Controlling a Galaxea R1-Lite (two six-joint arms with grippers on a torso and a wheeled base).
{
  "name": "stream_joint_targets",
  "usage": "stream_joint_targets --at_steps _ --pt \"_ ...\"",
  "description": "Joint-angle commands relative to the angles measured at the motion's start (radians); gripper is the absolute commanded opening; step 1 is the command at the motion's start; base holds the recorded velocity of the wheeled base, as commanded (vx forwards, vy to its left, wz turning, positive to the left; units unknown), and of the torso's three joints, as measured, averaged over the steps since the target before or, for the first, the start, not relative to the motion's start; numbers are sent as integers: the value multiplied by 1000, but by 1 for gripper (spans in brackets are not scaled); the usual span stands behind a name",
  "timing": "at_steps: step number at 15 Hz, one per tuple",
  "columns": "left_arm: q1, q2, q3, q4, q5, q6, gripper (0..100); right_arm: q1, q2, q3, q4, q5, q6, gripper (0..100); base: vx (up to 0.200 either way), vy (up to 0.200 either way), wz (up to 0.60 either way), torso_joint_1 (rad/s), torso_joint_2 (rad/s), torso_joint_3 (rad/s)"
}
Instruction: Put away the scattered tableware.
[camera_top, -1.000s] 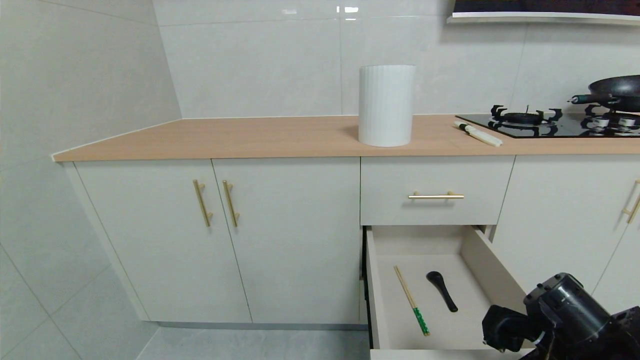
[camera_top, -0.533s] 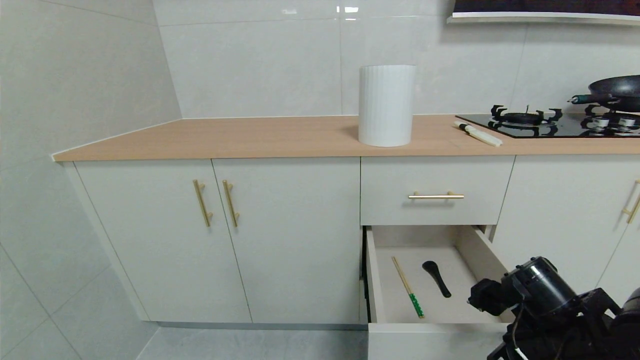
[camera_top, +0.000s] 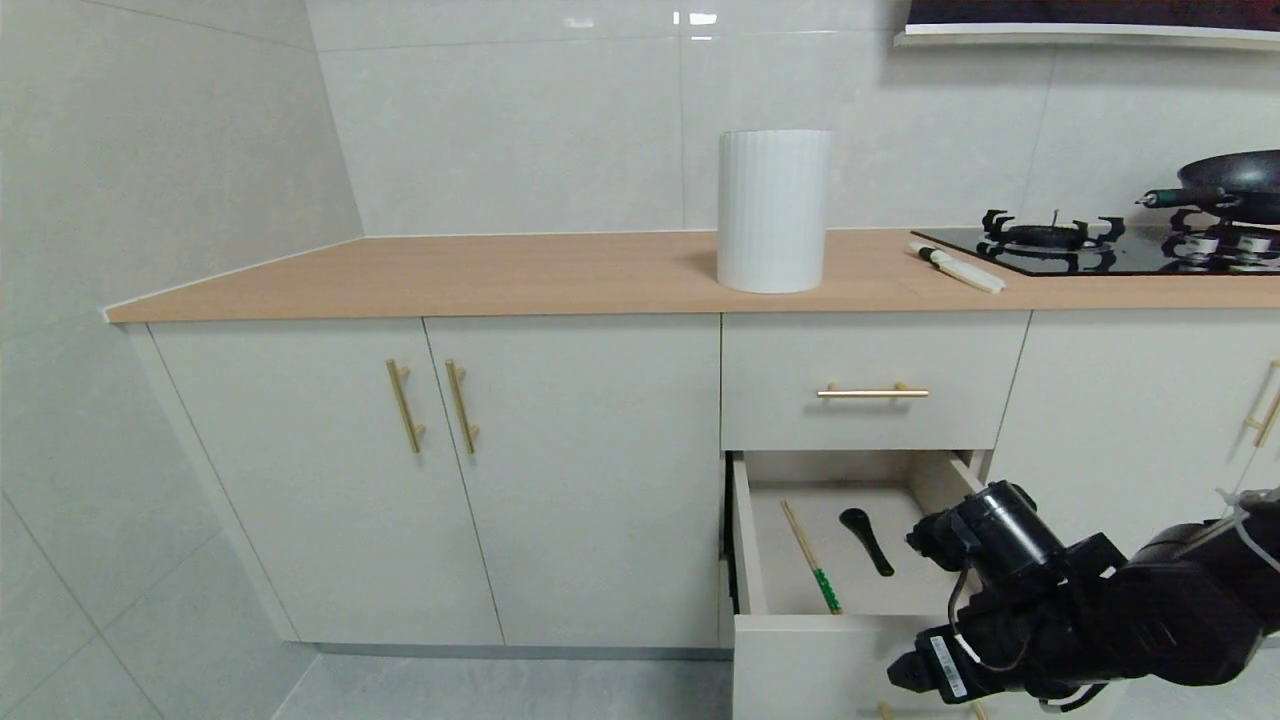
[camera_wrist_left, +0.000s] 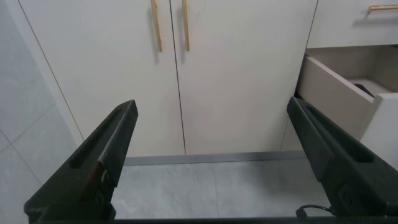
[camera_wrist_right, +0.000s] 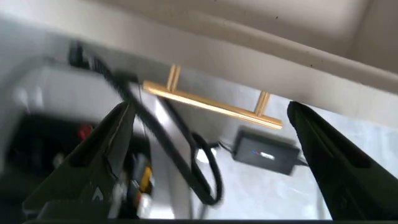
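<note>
Drawer: the lower drawer under the countertop stood partly open.
Tableware in drawer: chopsticks lay on the drawer floor along its left wall. A black spoon lay just beside them towards the middle, apart from them.
Tableware on top: a pale utensil lay on the countertop at the near-left corner of the hob.
Right gripper: low at the drawer front, jaws wide, nothing gripped. The gold handle crossed the gap between the two fingers; contact could not be judged. Chopsticks and spoon were inside the drawer, well clear of these jaws.
Left gripper: jaws wide and empty, facing the cabinet doors left of the drawer, above the floor.
Other: a white ribbed canister stood upright on the countertop; a dark pan sat on the hob.
</note>
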Motion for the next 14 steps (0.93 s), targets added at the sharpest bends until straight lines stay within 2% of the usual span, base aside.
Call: stream_joint_targets --at_steps 1,7,10,12,14 --pt "0 0 0 0 0 0 100 -20 59 -41 2 -13 22 100 0 0 0 0 0 0" --pt "0 0 0 0 0 2 100 -67 185 -63 -196 -119 61 100 0 0 0 0 0 0" --pt "0 0 0 0 0 0 100 -112 269 -64 -397 -146 68 100 0 0 0 0 0 0" --pt "0 0 0 0 0 0 100 -127 304 -90 -482 -154 59 100 0 0 0 0 0 0" --pt "0 0 0 0 0 0 100 -135 373 -184 -500 -154 58 100 0 0 0 0 0 0"
